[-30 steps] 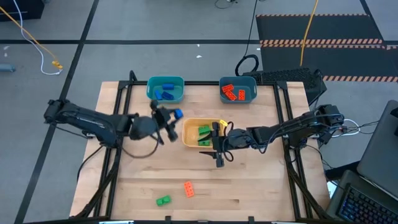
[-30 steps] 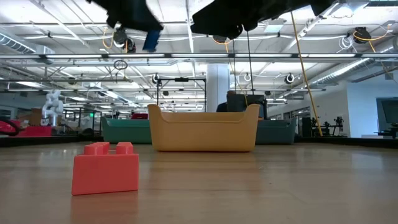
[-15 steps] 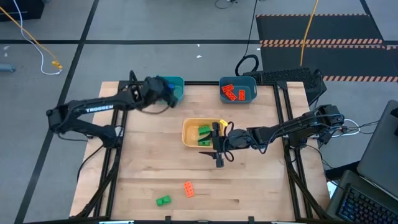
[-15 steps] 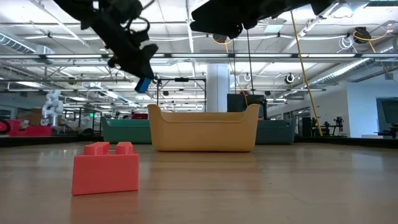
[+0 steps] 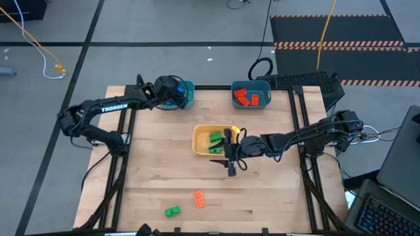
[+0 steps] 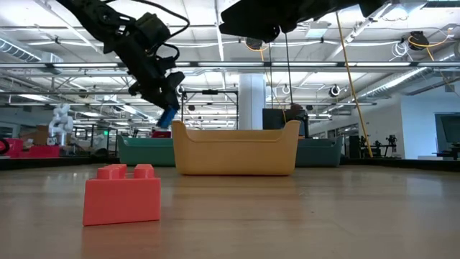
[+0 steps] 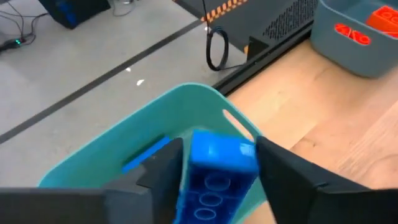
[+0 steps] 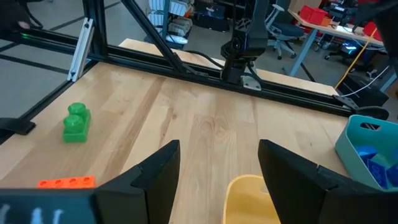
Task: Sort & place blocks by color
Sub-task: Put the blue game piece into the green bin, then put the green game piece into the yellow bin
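My left gripper (image 5: pixel 174 92) hangs over the teal bin (image 5: pixel 188 88) at the table's far left, opening around a blue block (image 7: pixel 214 168). The low view shows that block (image 6: pixel 167 119) at the fingertips, above the bin's rim. Another blue block (image 7: pixel 146 154) lies inside the bin. My right gripper (image 5: pixel 230 164) stands open over the near right corner of the yellow bin (image 5: pixel 200 134), which holds green blocks (image 5: pixel 214 141). A green block (image 5: pixel 172 211) and an orange block (image 5: pixel 199 199) lie on the table near its front edge. My left gripper opens away from the blue block's two long sides (image 7: pixel 186 180) with its two fingers, which run along the block. The fingers slant down toward the table's far edge. The block is lifted clear above the teal bin, tilted, with its hollow underside toward the wrist camera.
A grey-blue bin (image 5: pixel 251 86) with orange blocks (image 5: pixel 246 98) stands at the far edge, right of the teal bin. Black frame rails (image 5: pixel 298 124) run along the table's left and right sides. Bare wood lies between the yellow bin and the two loose blocks.
My left gripper has swung from beside the yellow bin at the table's middle toward the far edge, to above the teal bin, and has sunk a little. The blue block has gone with it, lifted clear all the way.
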